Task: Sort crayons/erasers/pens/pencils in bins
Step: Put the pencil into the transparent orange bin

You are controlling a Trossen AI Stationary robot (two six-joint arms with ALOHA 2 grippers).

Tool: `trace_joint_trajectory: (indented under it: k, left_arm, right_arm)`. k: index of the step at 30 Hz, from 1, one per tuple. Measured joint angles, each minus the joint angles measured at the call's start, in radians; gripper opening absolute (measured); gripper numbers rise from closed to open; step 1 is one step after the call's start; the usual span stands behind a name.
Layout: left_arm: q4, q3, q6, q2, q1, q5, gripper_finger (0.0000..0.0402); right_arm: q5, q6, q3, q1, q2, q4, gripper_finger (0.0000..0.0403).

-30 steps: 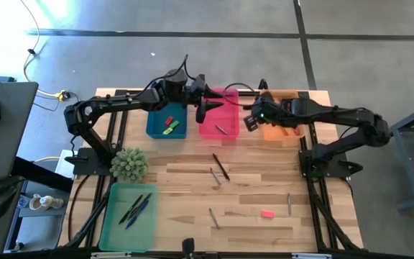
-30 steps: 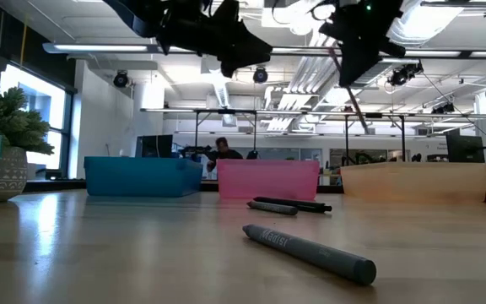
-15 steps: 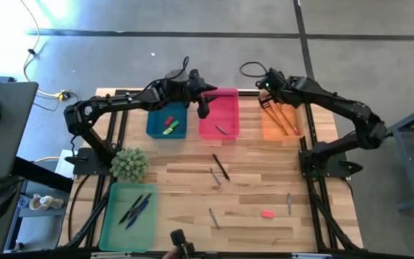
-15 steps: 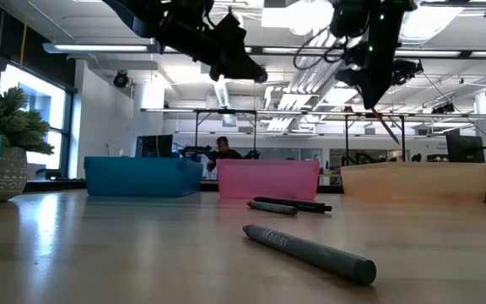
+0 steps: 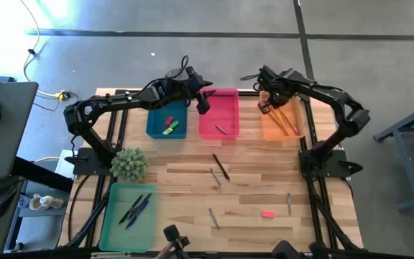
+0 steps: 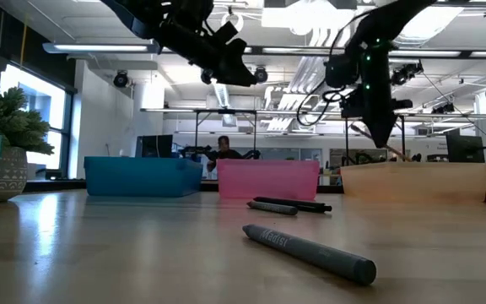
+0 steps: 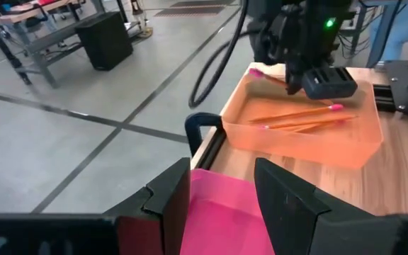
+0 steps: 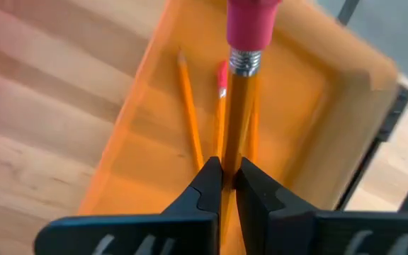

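Observation:
My right gripper [image 5: 267, 107] hangs over the far left part of the orange bin [image 5: 294, 133], shut on an orange pencil [image 8: 238, 106]. Three more pencils [image 7: 299, 119] lie in that bin. My left gripper [image 5: 203, 101] stands open above the pink bin's [image 5: 228, 101] far left corner, with nothing between its fingers. A grey crayon [image 5: 222, 129] lies in the pink bin. Red and green erasers [image 5: 169, 123] lie in the blue bin [image 5: 157, 129], and dark pens [image 5: 136, 208] in the green bin [image 5: 117, 229]. My right gripper pinches the pencil's shaft [image 8: 230, 152] between its two fingers. The fingers come from above, pointing steeply down, and lie across the pencil. The pink eraser end [image 7: 255, 71] sticks out on one side. The pencil slants, lifted above the orange bin.
On the wooden table lie a black pen [image 5: 221, 167], three grey crayons [image 5: 215, 175] [image 5: 213, 217] [image 5: 289, 203] and a red eraser [image 5: 267, 214]. A potted plant [image 5: 129, 164] stands at the left, between the blue and green bins.
My right gripper has carried the pencil from the orange bin's left edge to above the bin, sinking toward it and tipping more steeply down. My left gripper has turned at its wrist, staying over the pink bin's far left corner.

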Motion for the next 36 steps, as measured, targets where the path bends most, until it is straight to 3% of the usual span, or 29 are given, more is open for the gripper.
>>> trace_joint_trajectory:
  k: [6, 10, 18, 29, 36]
  left_arm:
    - [0.000, 0.000, 0.000, 0.000, 0.000, -0.005, 0.0145]
    - [-0.009, 0.000, 0.000, 0.000, 0.000, -0.075, 0.0145]
    - [-0.160, 0.000, 0.000, -0.054, 0.008, -0.139, 0.0145]
    - [-0.234, 0.000, 0.015, -0.191, 0.012, -0.216, 0.0145]
    - [-0.336, 0.000, -0.004, -0.282, 0.008, -0.213, 0.0145]
  right_arm:
    - [-0.099, -0.072, 0.000, -0.038, 0.052, -0.016, 0.0007]
    - [-0.141, -0.114, 0.000, -0.069, 0.079, -0.025, 0.0007]
    - [-0.234, -0.123, 0.000, -0.138, 0.107, -0.058, 0.0007]
    - [-0.232, -0.154, 0.000, -0.161, 0.156, -0.052, 0.0011]
    - [-0.182, -0.164, 0.000, -0.159, 0.174, -0.043, 0.0055]
